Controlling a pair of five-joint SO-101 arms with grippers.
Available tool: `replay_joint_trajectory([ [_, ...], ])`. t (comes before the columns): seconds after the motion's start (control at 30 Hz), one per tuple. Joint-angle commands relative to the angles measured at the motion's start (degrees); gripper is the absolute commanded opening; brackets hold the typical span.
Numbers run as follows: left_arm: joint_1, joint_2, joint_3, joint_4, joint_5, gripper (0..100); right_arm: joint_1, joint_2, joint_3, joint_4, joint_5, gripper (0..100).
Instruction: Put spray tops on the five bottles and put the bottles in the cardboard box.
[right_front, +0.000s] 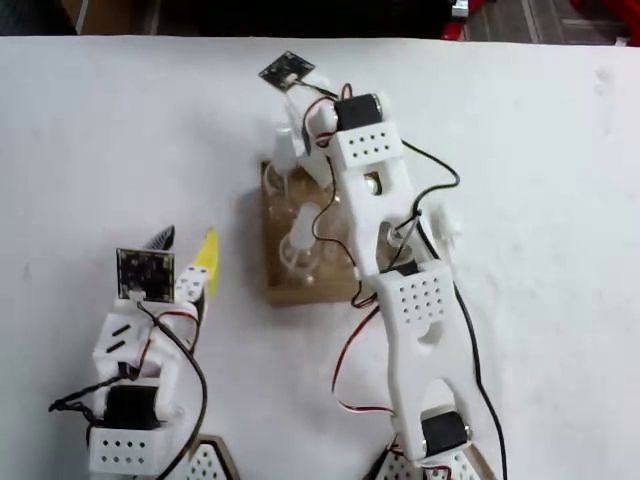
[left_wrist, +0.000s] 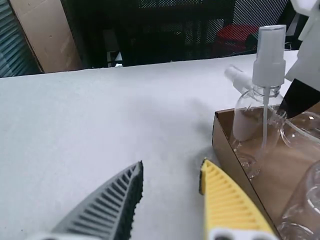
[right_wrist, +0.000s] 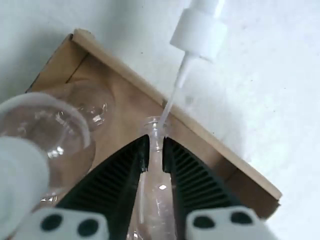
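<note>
The cardboard box (right_front: 300, 291) lies mid-table with several clear bottles standing in it. My right gripper (right_wrist: 155, 143) hangs over the box's far end, black fingers shut on the neck of a clear bottle (right_wrist: 156, 129). A white spray top (right_wrist: 199, 30) sits tilted above that neck, unseated, with its dip tube running down into the opening. Beside it stands a capped bottle (right_wrist: 45, 135). My left gripper (left_wrist: 172, 171) rests low over the bare table just left of the box (left_wrist: 225, 145), grey and yellow fingers open and holding nothing. In the left wrist view, a bottle with a spray top (left_wrist: 268, 50) stands in the box's far left corner.
White table (right_front: 120, 130) stretches wide to the left and behind the box. The right arm (right_front: 400, 220) spans the box's right side from the front edge. A dark room lies beyond the table's far edge.
</note>
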Motion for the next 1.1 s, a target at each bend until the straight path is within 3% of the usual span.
replay_joint_trajectory([
  [0.0, 0.7, -0.4, -0.2, -1.8, -0.6, 17, 1.3, -2.0, -0.3, -0.9, 0.6, 1.8],
  [0.4, 0.7, -0.4, -0.2, -1.8, -0.6, 17, 1.9, -4.5, -0.3, -0.9, 0.6, 2.5],
  [0.63, 0.7, -0.4, -0.2, -1.8, -0.6, 17, -0.1, -4.5, -0.2, 0.3, 0.2, 19.4],
  [1.07, 0.7, -0.4, -0.2, -1.8, -0.6, 17, -0.5, -2.5, -0.1, 0.9, 0.6, 17.6],
])
